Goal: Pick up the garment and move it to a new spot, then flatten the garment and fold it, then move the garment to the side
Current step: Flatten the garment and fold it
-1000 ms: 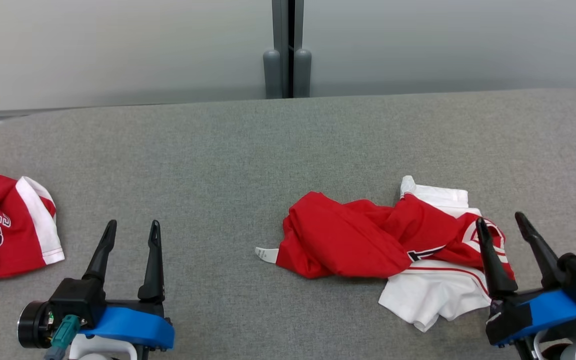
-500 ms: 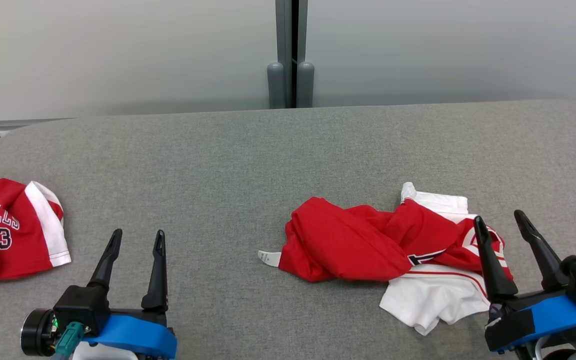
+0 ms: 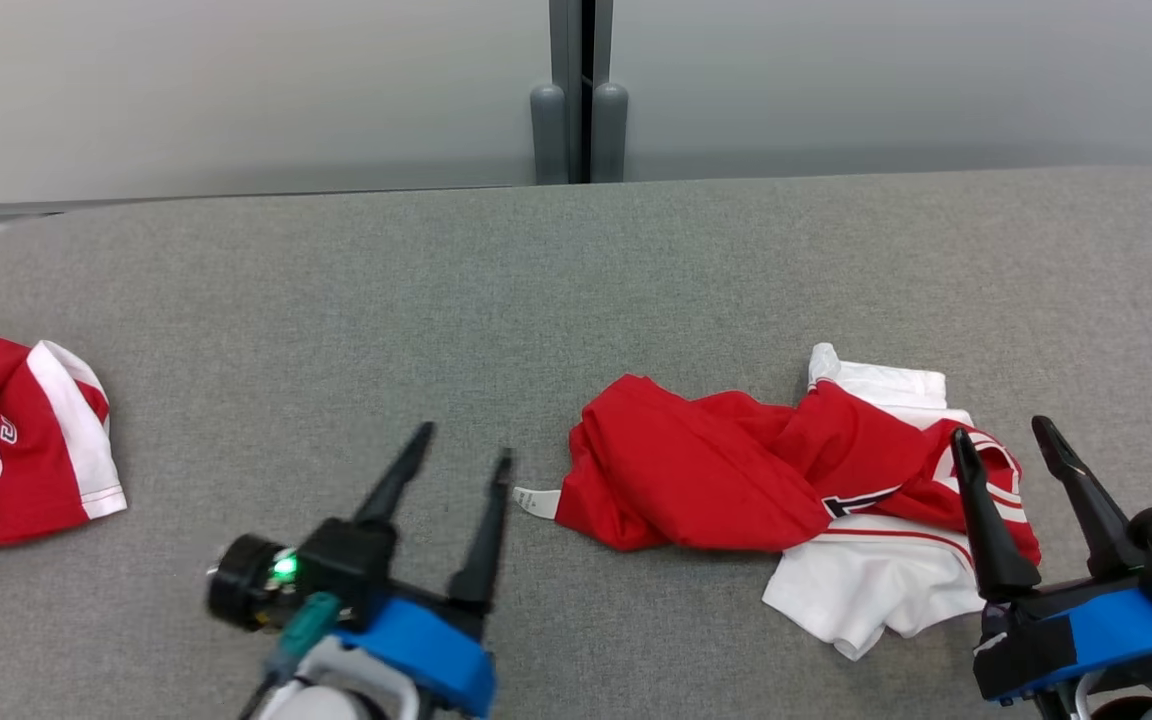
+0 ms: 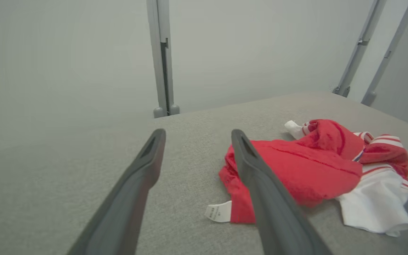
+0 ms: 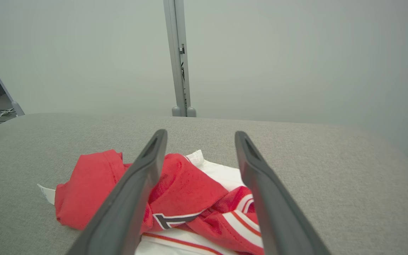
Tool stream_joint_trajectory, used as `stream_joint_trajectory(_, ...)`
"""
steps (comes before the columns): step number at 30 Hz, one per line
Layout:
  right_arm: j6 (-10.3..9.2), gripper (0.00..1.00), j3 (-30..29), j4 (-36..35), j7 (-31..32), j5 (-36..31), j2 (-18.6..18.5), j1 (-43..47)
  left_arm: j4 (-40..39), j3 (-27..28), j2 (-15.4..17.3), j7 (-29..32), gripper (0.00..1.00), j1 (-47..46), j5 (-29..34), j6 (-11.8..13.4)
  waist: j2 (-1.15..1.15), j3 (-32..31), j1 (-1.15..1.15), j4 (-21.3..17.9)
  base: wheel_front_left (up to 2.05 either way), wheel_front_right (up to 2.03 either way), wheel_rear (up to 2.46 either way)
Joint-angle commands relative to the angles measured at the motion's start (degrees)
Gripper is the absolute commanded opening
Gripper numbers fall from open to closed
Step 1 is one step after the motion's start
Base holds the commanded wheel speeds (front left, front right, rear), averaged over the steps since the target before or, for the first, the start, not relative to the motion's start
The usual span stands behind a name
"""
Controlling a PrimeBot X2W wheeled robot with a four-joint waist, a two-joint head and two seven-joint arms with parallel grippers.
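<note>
A crumpled red and white garment (image 3: pixel 736 470) lies bunched on the grey padded table, right of centre, with a small white label (image 3: pixel 536 502) poking out at its left end. It also lies ahead in the left wrist view as the garment (image 4: pixel 296 170) and under the right fingers as the garment (image 5: pixel 190 191). My left gripper (image 3: pixel 464 445) is open, well above the table just left of the label, touching nothing. My right gripper (image 3: pixel 1004 438) is open above the garment's right end, holding nothing.
A second red jersey (image 3: pixel 6 460) with white trim and the number 23 lies at the table's left edge. The grey table (image 3: pixel 336 300) stretches back to a pale wall with a grey post (image 3: pixel 576 90).
My left arm has swung to the right, toward the garment's label end, fingers still open. The right gripper has held its place. The camera shifted slightly.
</note>
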Motion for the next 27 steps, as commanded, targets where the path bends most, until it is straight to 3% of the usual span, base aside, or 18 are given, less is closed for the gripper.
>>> stream_joint_trajectory(1,0.00,1.00,-0.6,-0.1,0.3,0.1,0.1,-0.6,0.6,-3.2,-1.9,2.1,1.00,-2.8,0.8,-2.3,0.00,1.1,0.00,0.3,0.00,0.00,0.00)
stream_joint_trajectory(6,0.00,1.00,-0.4,0.0,0.4,-0.4,0.5,-1.9,4.9,-10.9,-6.8,6.1,1.00,-8.3,2.2,-7.4,0.00,3.3,0.00,-0.6,0.00,0.00,0.00)
stream_joint_trajectory(10,0.00,1.00,-0.1,0.4,0.2,-0.3,0.6,-2.7,9.5,-15.4,-9.1,7.7,1.00,-11.3,4.1,-10.2,0.00,4.8,0.00,-1.8,0.00,0.00,0.00)
stream_joint_trajectory(21,0.00,1.00,-0.4,1.3,-0.9,0.5,1.2,-4.0,19.5,-20.6,-9.5,9.0,1.00,-18.2,10.6,-11.4,0.00,7.1,0.00,-3.5,0.00,0.00,0.00)
stream_joint_trajectory(22,0.00,1.00,-0.4,1.4,-1.0,0.5,1.3,-4.0,20.2,-20.6,-9.6,8.6,0.49,-18.9,10.8,-11.4,0.00,7.1,0.00,-3.6,0.00,0.00,0.00)
stream_joint_trajectory(23,0.00,1.00,-0.4,1.5,-1.1,0.5,1.3,-4.2,20.7,-20.4,-9.7,8.3,0.17,-19.3,10.6,-11.5,0.00,7.1,0.00,-3.7,0.00,0.00,0.00)
stream_joint_trajectory(24,0.00,1.00,-0.4,1.5,-1.3,0.4,1.3,-4.3,21.3,-20.2,-9.7,8.1,0.00,-19.7,10.5,-11.4,0.00,7.1,0.00,-3.8,0.00,0.00,0.00)
stream_joint_trajectory(27,0.00,1.00,-0.7,1.7,-1.3,0.5,1.4,-4.4,22.0,-19.0,-9.9,6.3,0.00,-20.5,9.7,-10.7,0.00,7.1,0.00,-3.9,0.00,0.00,0.00)
